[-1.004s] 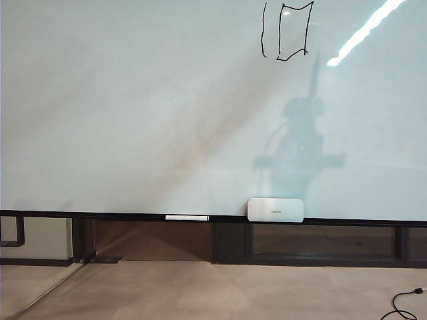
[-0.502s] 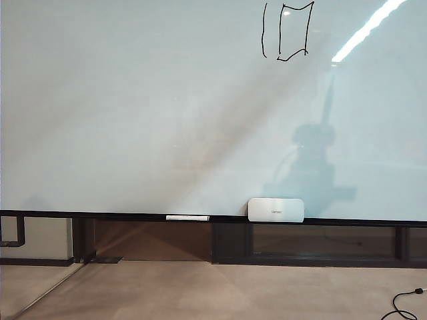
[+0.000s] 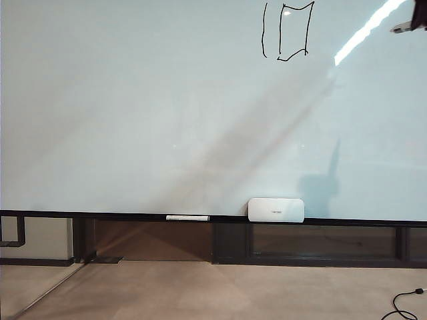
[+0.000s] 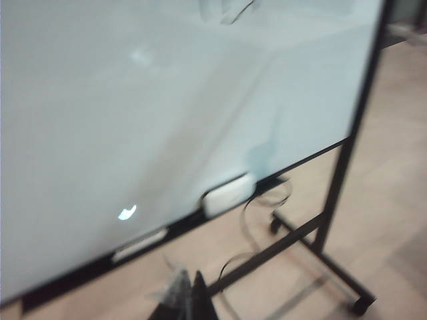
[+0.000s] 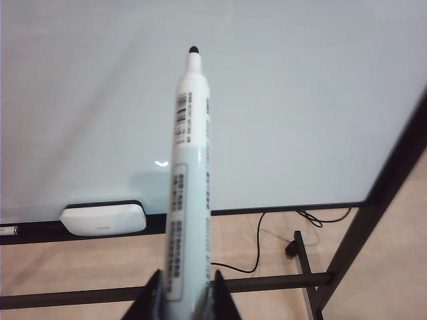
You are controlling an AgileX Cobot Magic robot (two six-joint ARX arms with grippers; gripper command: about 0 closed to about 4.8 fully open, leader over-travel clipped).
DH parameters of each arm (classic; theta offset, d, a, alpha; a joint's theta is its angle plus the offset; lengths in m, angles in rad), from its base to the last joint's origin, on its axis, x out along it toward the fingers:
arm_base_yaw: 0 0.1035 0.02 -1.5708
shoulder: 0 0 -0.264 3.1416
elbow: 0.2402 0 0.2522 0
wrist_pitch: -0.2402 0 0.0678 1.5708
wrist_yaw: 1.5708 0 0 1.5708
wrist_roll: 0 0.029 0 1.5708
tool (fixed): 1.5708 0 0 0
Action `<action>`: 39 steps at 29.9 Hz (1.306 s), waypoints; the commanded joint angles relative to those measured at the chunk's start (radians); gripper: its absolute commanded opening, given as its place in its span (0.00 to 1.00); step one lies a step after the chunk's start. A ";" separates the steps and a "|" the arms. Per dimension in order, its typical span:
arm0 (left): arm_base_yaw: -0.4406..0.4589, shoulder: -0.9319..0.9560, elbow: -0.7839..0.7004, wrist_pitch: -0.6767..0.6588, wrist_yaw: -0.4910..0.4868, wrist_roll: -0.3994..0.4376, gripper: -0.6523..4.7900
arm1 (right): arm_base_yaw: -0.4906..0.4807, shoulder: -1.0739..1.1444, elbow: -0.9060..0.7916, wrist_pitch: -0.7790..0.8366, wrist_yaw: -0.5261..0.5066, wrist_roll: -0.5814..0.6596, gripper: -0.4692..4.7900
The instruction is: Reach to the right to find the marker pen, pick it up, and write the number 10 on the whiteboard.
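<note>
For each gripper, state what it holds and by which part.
Right gripper holds the marker pen by its rear end, tip forward. Left gripper: holds nothing.

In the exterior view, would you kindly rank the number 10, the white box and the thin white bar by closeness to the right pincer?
1. number 10, top, just left of the right pincer holding the marker pen.
2. white box, bottom rail.
3. thin white bar, bottom rail, further left.
</note>
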 commanded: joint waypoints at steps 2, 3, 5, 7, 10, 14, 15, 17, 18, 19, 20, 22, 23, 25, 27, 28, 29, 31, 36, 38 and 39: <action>-0.002 -0.034 -0.008 -0.079 -0.207 -0.008 0.11 | 0.000 -0.097 -0.091 0.054 0.016 0.008 0.08; -0.002 -0.049 -0.018 -0.079 -0.240 -0.013 0.11 | 0.000 -0.111 -0.105 0.053 0.016 0.008 0.08; -0.002 -0.079 -0.036 -0.079 -0.309 -0.019 0.11 | 0.000 -0.137 -0.131 0.042 0.016 0.013 0.08; -0.001 -0.113 -0.063 -0.079 -0.341 -0.024 0.11 | 0.000 -0.159 -0.150 0.034 0.012 0.029 0.08; 0.008 -0.184 -0.128 -0.079 -0.396 -0.051 0.11 | 0.000 -0.212 -0.193 0.030 -0.007 0.035 0.08; 0.024 -0.312 -0.250 -0.060 -0.436 -0.110 0.11 | 0.000 -0.304 -0.246 0.013 -0.026 0.036 0.08; 0.028 -0.343 -0.281 -0.047 -0.449 -0.121 0.11 | 0.000 -0.329 -0.259 0.012 -0.031 0.036 0.08; 0.034 -0.421 -0.352 -0.032 -0.467 -0.148 0.11 | 0.000 -0.381 -0.291 0.008 -0.038 0.035 0.08; 0.035 -0.461 -0.389 -0.026 -0.483 -0.160 0.11 | 0.000 -0.405 -0.305 -0.001 -0.045 0.035 0.08; 0.034 -0.492 -0.415 -0.026 -0.498 -0.174 0.11 | 0.000 -0.429 -0.319 -0.014 -0.050 0.035 0.08; 0.034 -0.529 -0.447 -0.026 -0.506 -0.195 0.11 | 0.000 -0.457 -0.338 -0.025 -0.056 0.035 0.08; 0.034 -0.581 -0.492 -0.026 -0.510 -0.222 0.11 | 0.000 -0.507 -0.377 -0.037 -0.057 0.034 0.08; 0.034 -0.610 -0.518 -0.028 -0.510 -0.234 0.11 | 0.000 -0.528 -0.396 -0.039 -0.063 0.034 0.08; 0.034 -0.650 -0.553 -0.035 -0.510 -0.249 0.11 | 0.000 -0.576 -0.436 -0.045 -0.066 0.038 0.08; 0.034 -0.684 -0.584 -0.044 -0.510 -0.266 0.11 | 0.000 -0.626 -0.477 -0.055 -0.070 0.048 0.08; 0.034 -0.697 -0.594 -0.049 -0.510 -0.275 0.11 | 0.000 -0.647 -0.493 -0.061 -0.076 0.054 0.08; 0.034 -0.709 -0.602 -0.053 -0.509 -0.282 0.11 | 0.000 -0.671 -0.514 -0.067 -0.090 0.054 0.08; 0.034 -0.729 -0.615 -0.058 -0.509 -0.280 0.11 | 0.001 -0.706 -0.546 -0.071 -0.100 0.054 0.08; 0.034 -0.788 -0.685 0.000 -0.504 -0.281 0.11 | 0.001 -0.815 -0.619 -0.068 -0.134 0.055 0.08; 0.034 -0.808 -0.722 0.028 -0.478 -0.283 0.11 | 0.002 -0.850 -0.639 -0.066 -0.156 0.057 0.08; 0.034 -0.816 -0.740 0.044 -0.468 -0.296 0.11 | 0.001 -0.863 -0.645 -0.068 -0.165 0.057 0.08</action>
